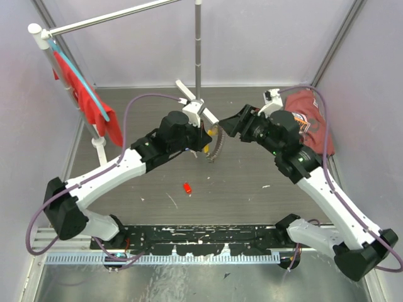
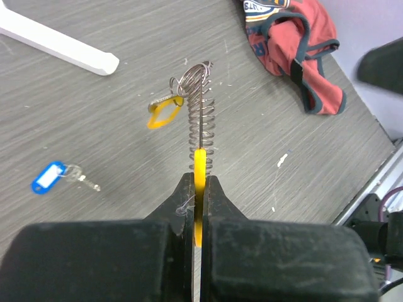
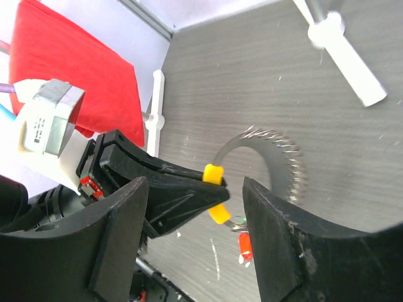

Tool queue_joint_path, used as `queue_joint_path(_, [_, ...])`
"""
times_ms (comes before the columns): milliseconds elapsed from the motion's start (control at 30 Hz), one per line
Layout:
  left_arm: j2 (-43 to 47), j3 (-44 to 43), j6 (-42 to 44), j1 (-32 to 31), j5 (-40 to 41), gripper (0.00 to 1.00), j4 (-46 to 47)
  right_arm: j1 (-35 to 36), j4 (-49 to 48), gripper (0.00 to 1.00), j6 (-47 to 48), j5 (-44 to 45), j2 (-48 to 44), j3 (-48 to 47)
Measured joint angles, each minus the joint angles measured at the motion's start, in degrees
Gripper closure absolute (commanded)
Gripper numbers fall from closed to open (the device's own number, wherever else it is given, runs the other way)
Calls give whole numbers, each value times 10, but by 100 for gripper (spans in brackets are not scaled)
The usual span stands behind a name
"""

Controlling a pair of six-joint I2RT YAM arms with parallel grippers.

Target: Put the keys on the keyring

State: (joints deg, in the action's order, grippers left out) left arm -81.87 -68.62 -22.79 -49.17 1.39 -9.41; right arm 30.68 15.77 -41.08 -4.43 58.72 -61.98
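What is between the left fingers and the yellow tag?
A silvery spring, stretching from the fingers up to the yellow tag. The left wrist view shows it.

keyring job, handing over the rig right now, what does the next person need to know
Grippers: the left gripper is shut on the yellow end of the keyring, whose silver coil hangs from the fingers. The right gripper is open with its fingers clear of that yellow end, holding nothing.
Keys: the red key lies on the table between the arms. The blue key is also on the table, seen best in the left wrist view.
Done: the keyring is held.
Left: both keys still need picking up and threading on.
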Motion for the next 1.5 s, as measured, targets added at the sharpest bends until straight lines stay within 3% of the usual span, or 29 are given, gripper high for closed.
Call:
queue_joint_path(233, [19, -92, 51, 0, 63, 100, -152, 0, 33, 29, 100, 52, -66, -16])
queue_joint_path(500, [18, -185, 111, 1, 104, 100, -318, 0, 36, 29, 188, 79, -54, -17])
queue_joint_path(733, [15, -212, 141, 1, 99, 100, -468, 0, 36, 36, 229, 36, -28, -18])
queue_joint_path(1133, [-55, -333, 240, 1, 91, 100, -701, 0, 27, 32, 314, -61, -31, 4])
queue_joint_path(1300, [-54, -336, 269, 0, 90, 100, -715, 0, 3, 31, 319, -84, -49, 31])
queue_joint_path(1500, [39, -324, 314, -5, 88, 100, -665, 0, -52, 30, 317, -118, -70, 58])
